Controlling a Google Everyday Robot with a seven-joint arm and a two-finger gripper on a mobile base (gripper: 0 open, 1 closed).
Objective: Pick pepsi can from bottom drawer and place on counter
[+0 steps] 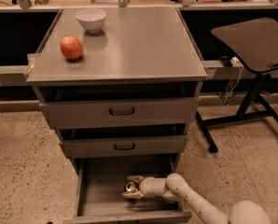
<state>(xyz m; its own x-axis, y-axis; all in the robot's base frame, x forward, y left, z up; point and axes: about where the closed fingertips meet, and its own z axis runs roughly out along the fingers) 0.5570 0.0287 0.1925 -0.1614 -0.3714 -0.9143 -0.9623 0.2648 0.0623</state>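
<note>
The bottom drawer is pulled open at the foot of the grey cabinet. The pepsi can sits inside it near the middle; only its silver top and a dark edge show. My gripper reaches in from the right, low in the drawer. Its two tan fingers lie on either side of the can and are closing on it. The can rests low on the drawer floor. The counter is the cabinet's flat grey top.
A red apple and a white bowl stand on the counter's left part. The two upper drawers are shut. A dark side table on a stand is to the right. The floor is speckled.
</note>
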